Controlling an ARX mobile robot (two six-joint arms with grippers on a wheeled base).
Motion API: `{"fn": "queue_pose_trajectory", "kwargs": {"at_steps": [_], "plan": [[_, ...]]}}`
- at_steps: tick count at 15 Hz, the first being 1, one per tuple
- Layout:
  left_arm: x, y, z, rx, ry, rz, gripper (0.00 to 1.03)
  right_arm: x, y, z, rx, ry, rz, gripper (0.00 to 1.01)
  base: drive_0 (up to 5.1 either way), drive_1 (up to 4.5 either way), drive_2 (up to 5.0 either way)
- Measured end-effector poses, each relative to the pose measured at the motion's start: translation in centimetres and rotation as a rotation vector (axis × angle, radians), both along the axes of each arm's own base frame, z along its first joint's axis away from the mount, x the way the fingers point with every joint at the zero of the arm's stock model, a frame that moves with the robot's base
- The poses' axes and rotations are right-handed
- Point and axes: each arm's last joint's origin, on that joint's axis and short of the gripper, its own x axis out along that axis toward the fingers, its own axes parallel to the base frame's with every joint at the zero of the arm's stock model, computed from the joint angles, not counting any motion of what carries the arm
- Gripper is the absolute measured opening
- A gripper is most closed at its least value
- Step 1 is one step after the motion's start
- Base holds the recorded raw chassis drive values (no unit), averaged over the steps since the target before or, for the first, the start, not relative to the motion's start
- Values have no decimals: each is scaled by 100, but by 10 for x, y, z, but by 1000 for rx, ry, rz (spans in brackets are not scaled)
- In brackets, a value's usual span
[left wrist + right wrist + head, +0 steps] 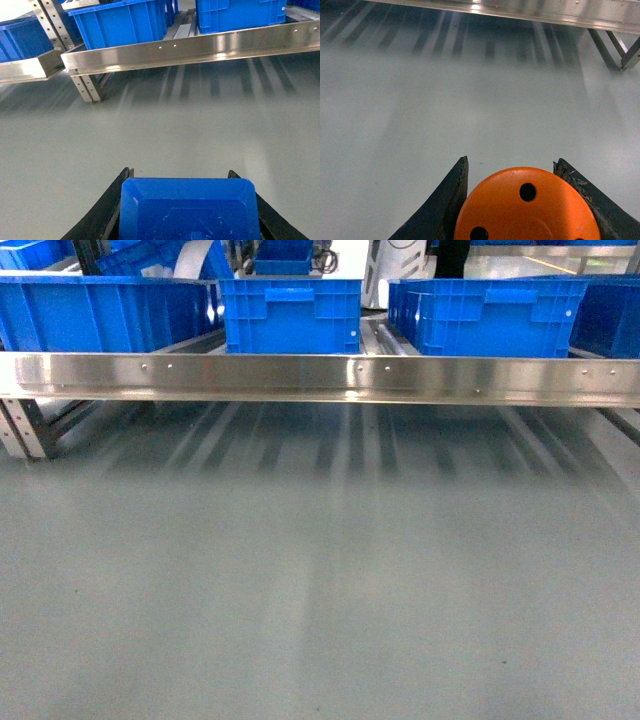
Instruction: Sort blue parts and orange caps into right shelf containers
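Observation:
In the left wrist view a blue part (189, 210) fills the bottom of the frame, and my left gripper (180, 175) is shut on it, black fingers against both sides. The right wrist view shows an orange cap (527, 207), holed flat end toward the camera, held between the fingers of my right gripper (511, 162), which is shut on it. Both hang over the grey table top. Ahead, the right shelf (320, 377) runs across the head view with its shiny riveted rail. Blue containers (290, 315) (495, 315) stand on it. Neither gripper shows in the head view.
More blue bins (95, 310) stand at the shelf's left end. A steel support leg (25, 430) holds the rack at the left, and another leg (615, 50) shows in the right wrist view. A second rail section (25, 70) joins at the far left.

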Motion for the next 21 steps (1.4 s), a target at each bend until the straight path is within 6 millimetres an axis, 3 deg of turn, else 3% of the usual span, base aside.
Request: {"fn": "queue_pose_trajectory", "kwargs": {"at_steps": [10,21], "plan": [[0,0,0,0,-2,0,44,0,0,0,0,-2,0,44,-35,-35,-35],[0,0,1,1,-5,2,44,0,0,0,0,-3,-2,44,-23,359,-405]]}}
